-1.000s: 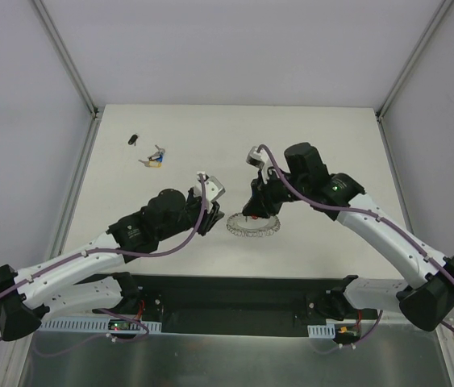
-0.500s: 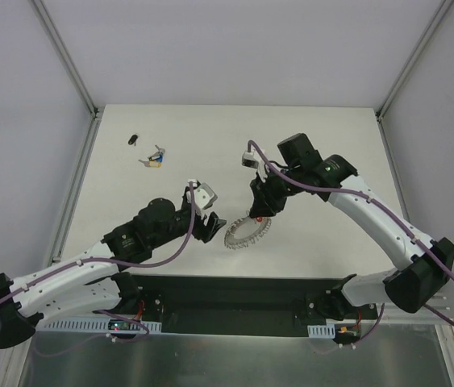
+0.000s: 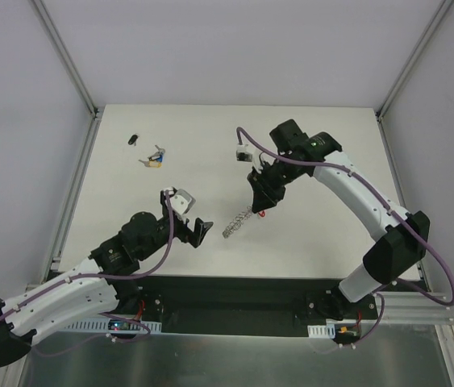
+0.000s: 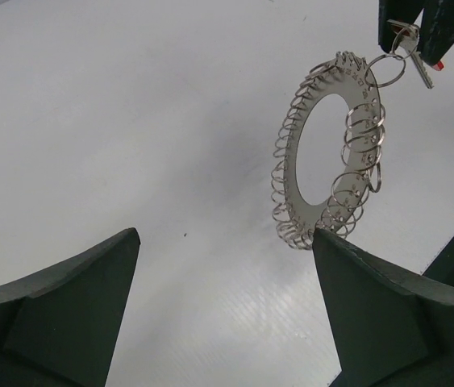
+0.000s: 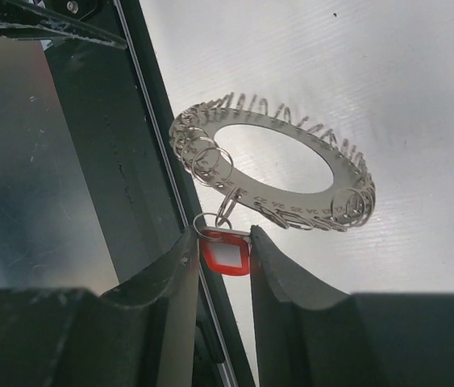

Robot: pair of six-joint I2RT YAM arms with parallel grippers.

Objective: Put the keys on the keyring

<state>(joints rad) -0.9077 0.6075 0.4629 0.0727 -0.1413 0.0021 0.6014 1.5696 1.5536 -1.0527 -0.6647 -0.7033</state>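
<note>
The keyring [image 4: 347, 76] hangs on edge below my right gripper [image 5: 222, 242], which is closed on the red-tagged key [image 5: 225, 255]; a small split ring [image 5: 227, 205] seems to link the two; in the top view its long axis slants down toward the left gripper [image 4: 225, 242], open and empty, just beside it; whether its lower edge touches the table [image 3: 331, 161] I cannot tell; the spare keys [image 3: 155, 158] lie well apart.
</note>
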